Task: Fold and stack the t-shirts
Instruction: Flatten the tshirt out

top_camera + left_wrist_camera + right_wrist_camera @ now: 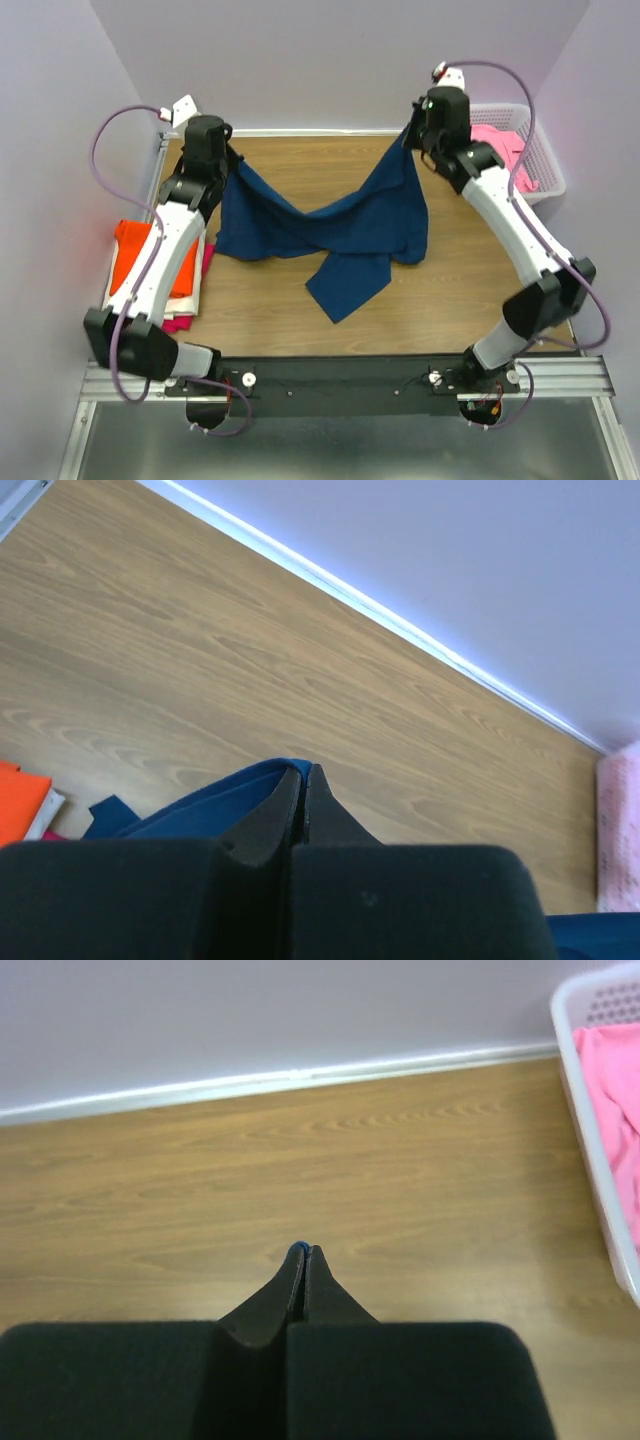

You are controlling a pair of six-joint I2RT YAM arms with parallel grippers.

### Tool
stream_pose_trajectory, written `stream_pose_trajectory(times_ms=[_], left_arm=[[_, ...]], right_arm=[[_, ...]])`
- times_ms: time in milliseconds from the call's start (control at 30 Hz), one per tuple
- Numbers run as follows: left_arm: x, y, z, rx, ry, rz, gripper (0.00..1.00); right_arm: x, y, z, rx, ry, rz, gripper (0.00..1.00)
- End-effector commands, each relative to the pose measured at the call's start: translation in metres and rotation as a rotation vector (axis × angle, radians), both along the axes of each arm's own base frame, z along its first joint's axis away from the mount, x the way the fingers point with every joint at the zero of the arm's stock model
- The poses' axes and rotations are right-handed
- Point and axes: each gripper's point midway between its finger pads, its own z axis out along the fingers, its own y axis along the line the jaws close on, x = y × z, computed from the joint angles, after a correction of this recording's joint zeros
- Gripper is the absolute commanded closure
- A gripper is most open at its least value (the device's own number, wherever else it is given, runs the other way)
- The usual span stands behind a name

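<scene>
A dark navy t-shirt (350, 225) hangs between my two grippers above the wooden table, sagging in the middle, with a fold trailing onto the table (345, 280). My left gripper (232, 158) is shut on its left upper corner; blue cloth (215, 805) shows beside the pinched fingertips (305, 772). My right gripper (412, 135) is shut on the right upper corner, and only a sliver of blue shows at its tips (303, 1250). An orange t-shirt (135, 255) tops a folded stack at the left edge, white and magenta (180, 322) below it. A pink t-shirt (500, 150) lies in the basket.
A white plastic lattice basket (548, 170) stands at the back right corner, its rim (585, 1110) close to my right gripper. Purple walls close the table at the back and sides. The black rail with both arm bases (340, 378) runs along the near edge.
</scene>
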Motion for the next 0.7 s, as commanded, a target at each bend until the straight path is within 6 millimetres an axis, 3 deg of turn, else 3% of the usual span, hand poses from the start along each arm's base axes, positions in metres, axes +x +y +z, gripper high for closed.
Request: stream_pose_trajectory(times_ms=[0, 33, 67, 100, 133, 167, 200, 233, 267, 300, 333, 367, 400, 433, 467, 500, 533, 567, 600, 667], left_arm=[[0.045, 0.012, 0.024, -0.019, -0.1, 0.04, 1.0], [0.064, 0.016, 0.014, -0.012, -0.091, 0.045, 1.0], [0.076, 0.017, 0.028, -0.012, -0.127, 0.045, 1.0], [0.097, 0.014, 0.016, -0.005, -0.11, 0.026, 1.0], [0.109, 0.022, 0.019, 0.005, -0.123, 0.029, 1.0], [0.124, 0.024, 0.051, -0.005, -0.187, 0.025, 1.0], [0.136, 0.025, 0.057, -0.01, -0.201, 0.016, 1.0], [0.158, 0.019, 0.041, -0.02, -0.171, -0.026, 1.0], [0.167, 0.027, 0.087, -0.037, -0.268, -0.025, 1.0], [0.186, 0.023, 0.081, -0.047, -0.265, -0.057, 1.0], [0.191, 0.023, 0.096, -0.05, -0.295, -0.068, 1.0], [0.194, 0.024, 0.115, -0.052, -0.342, -0.079, 1.0], [0.194, 0.024, 0.152, -0.054, -0.432, -0.102, 1.0], [0.192, 0.025, 0.174, -0.056, -0.492, -0.115, 1.0], [0.186, 0.024, 0.194, -0.06, -0.547, -0.13, 1.0], [0.175, 0.028, 0.218, -0.074, -0.607, -0.141, 1.0], [0.166, 0.03, 0.241, -0.074, -0.687, -0.146, 1.0], [0.165, 0.034, 0.24, -0.075, -0.697, -0.141, 1.0], [0.148, 0.036, 0.263, -0.069, -0.757, -0.14, 1.0], [0.137, 0.036, 0.276, -0.052, -0.799, -0.141, 1.0]], right_arm=[[0.053, -0.003, 0.032, 0.101, -0.08, 0.103, 0.99], [0.082, -0.011, 0.026, 0.089, -0.086, 0.08, 1.0], [0.094, -0.015, 0.032, 0.084, -0.105, 0.067, 1.0], [0.108, -0.019, 0.054, 0.082, -0.164, 0.059, 1.0], [0.121, -0.032, 0.065, 0.083, -0.195, 0.035, 1.0], [0.146, -0.035, 0.043, 0.075, -0.169, 0.027, 1.0], [0.155, -0.04, 0.049, 0.085, -0.191, 0.018, 1.0], [0.159, -0.053, 0.097, 0.119, -0.299, 0.003, 1.0], [0.175, -0.056, 0.087, 0.123, -0.3, -0.006, 1.0], [0.177, -0.062, 0.112, 0.128, -0.372, -0.016, 0.99], [0.179, -0.068, 0.13, 0.126, -0.43, -0.036, 1.0], [0.175, -0.073, 0.158, 0.128, -0.512, -0.048, 1.0], [0.167, -0.077, 0.19, 0.122, -0.616, -0.054, 1.0], [0.161, -0.08, 0.209, 0.124, -0.679, -0.062, 1.0], [0.162, -0.081, 0.208, 0.118, -0.693, -0.069, 1.0], [0.135, -0.085, 0.258, 0.134, -0.845, -0.069, 1.0], [0.127, -0.086, 0.269, 0.138, -0.888, -0.066, 0.99], [0.122, -0.088, 0.274, 0.137, -0.916, -0.07, 1.0], [0.111, -0.091, 0.292, 0.133, -0.976, -0.078, 0.99], [0.098, -0.095, 0.306, 0.126, -1.01, -0.089, 0.99]])
